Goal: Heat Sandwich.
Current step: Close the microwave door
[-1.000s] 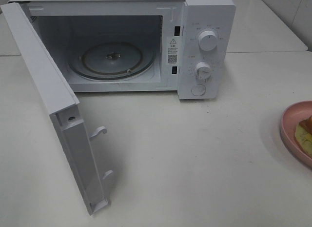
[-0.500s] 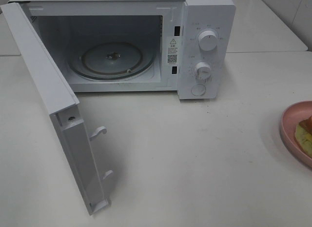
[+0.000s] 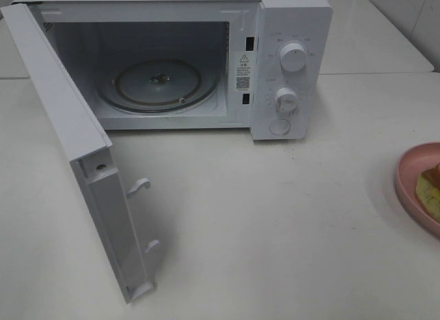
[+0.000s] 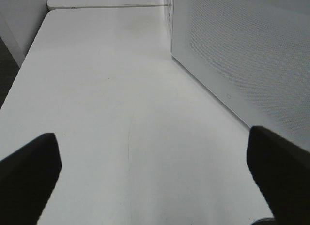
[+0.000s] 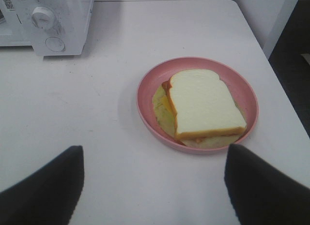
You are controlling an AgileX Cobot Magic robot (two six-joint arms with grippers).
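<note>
Both my grippers hang spread and empty: left gripper (image 4: 155, 181) beside the microwave's door (image 4: 242, 55), right gripper (image 5: 155, 186) near the sandwich (image 5: 206, 104), which lies on its pink plate (image 5: 145, 97) at the table's (image 3: 275, 230) right edge.

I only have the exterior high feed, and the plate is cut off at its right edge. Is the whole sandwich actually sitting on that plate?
Observer: Yes. The right wrist view shows the sandwich lying fully inside the pink plate, filling poking out along its edges.
Operator: Is the right tool holding anything?
Observer: No. The right tool is open, short of the plate and touching nothing.
Operator: And the left tool? I can't see it at all.
Observer: The left tool is wide open over bare table, with the outer face of the microwave door beside it.
</note>
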